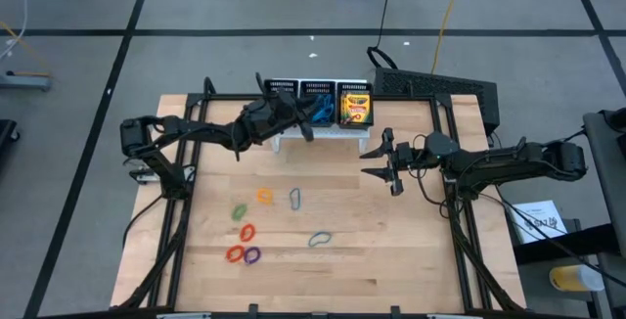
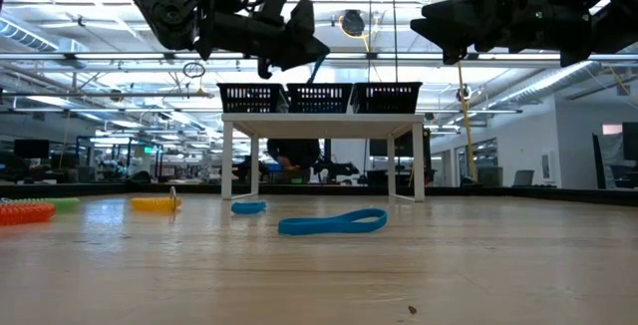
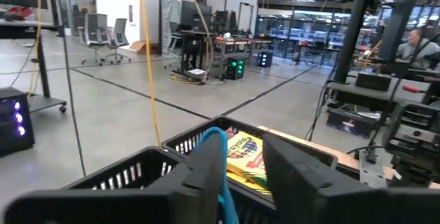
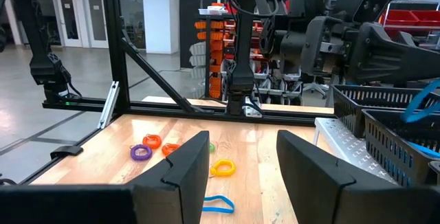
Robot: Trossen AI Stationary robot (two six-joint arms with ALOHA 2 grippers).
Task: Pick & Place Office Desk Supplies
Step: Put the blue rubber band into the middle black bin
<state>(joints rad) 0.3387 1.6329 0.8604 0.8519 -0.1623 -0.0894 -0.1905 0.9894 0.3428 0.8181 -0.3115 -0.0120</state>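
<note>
Blue loop against left claw; right claw open, empty; print unreadable.

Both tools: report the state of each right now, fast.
Left tool: over the organiser's middle bin, a blue loop between its fingers; whether it grips it cannot be told.
Right tool: open, empty, above the table.

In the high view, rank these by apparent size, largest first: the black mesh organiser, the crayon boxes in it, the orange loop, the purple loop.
1. black mesh organiser
2. crayon boxes, filling its right compartment
3. orange loop and purple loop: they look about alike, so no ranking between them.
</note>
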